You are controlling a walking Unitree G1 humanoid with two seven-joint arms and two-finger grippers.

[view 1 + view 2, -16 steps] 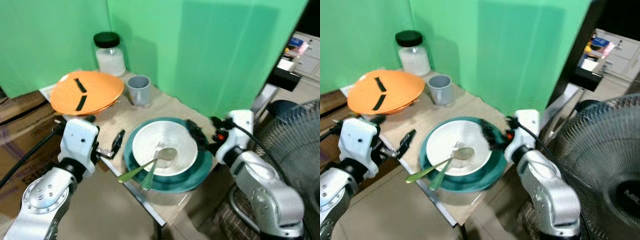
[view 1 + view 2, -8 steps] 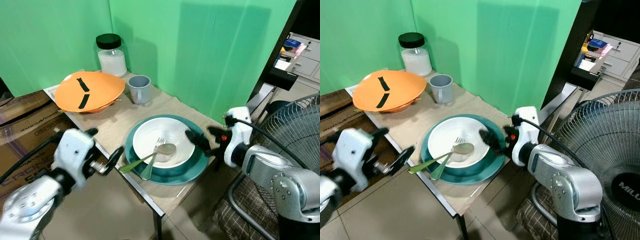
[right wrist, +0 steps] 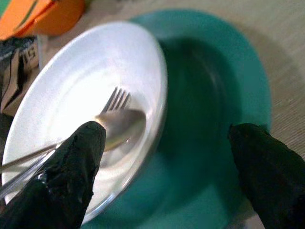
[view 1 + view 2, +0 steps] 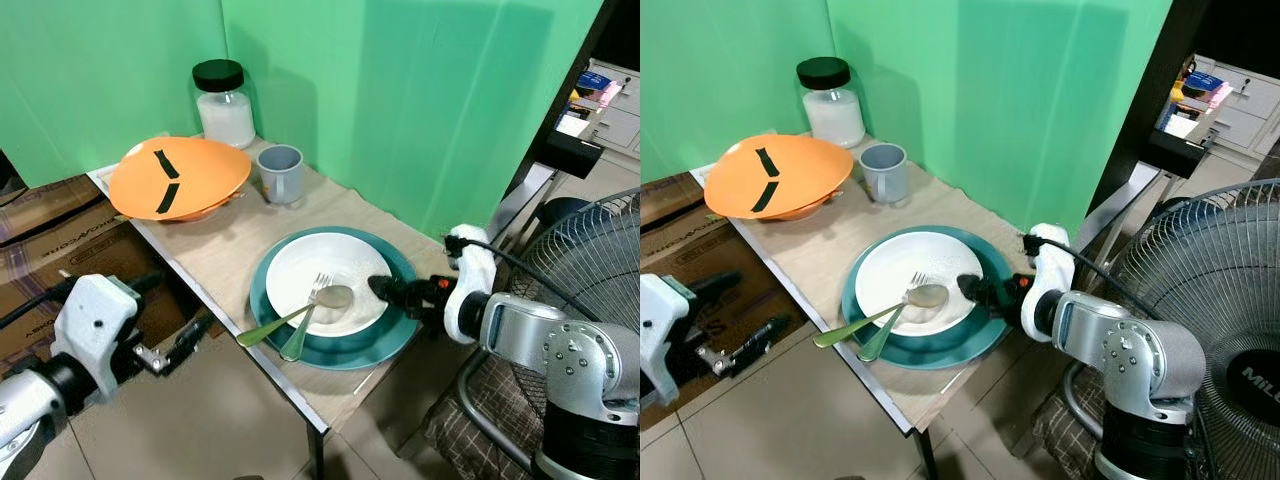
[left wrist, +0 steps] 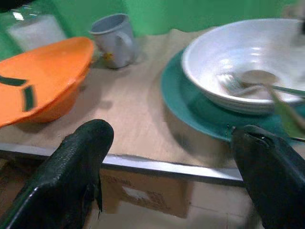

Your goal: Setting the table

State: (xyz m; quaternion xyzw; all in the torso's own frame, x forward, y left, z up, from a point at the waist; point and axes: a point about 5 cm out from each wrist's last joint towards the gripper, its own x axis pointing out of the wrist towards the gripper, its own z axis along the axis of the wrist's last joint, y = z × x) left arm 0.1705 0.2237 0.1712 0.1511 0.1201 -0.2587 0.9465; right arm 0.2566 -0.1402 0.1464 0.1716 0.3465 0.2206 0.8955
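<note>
**A:** Green backdrop panels (image 4: 420, 100) enclose the far sides of a narrow tan-topped table (image 4: 230, 240) on a tiled floor. Log the near field first.

**B:** Nearest the camera, the left gripper (image 4: 185, 340) hangs above and in front of the table edge, off the tabletop. Its wrist view shows the two black fingers (image 5: 81, 162) spread wide apart, nothing between them, looking across the table rim.

**A:** Right side?

**B:** The right gripper (image 4: 392, 292) reaches in from the right, over the rim of the round teal dinner plate (image 4: 400, 330). Fingers (image 3: 71, 167) parted, gripping nothing; one sits over the bowl's edge, the other past the plate's outer side.

**A:** Place setting?

**B:** Teal plate near the table's front corner. A shallow white ceramic bowl (image 4: 300, 275) is stacked on it. Inside the bowl lie a metal spoon (image 4: 318, 313) and a metal fork (image 4: 275, 322), heads in the bowl, handles projecting over the bowl's rim and the plate's near-left edge.

**A:** Farther back?

**B:** A grey ceramic mug (image 4: 281, 175) stands upright, well apart from the plate. Left of it, an orange bowl-shaped dish with black strip markings (image 4: 180, 178), tilted. Behind these, against the backdrop, a glass jar of white granules with a black lid (image 4: 224, 104).

**A:** Surroundings?

**B:** Brown cardboard boxes (image 4: 50, 250) left of the table; a grey floor fan with wire guard (image 4: 600, 270) on the right.
</note>
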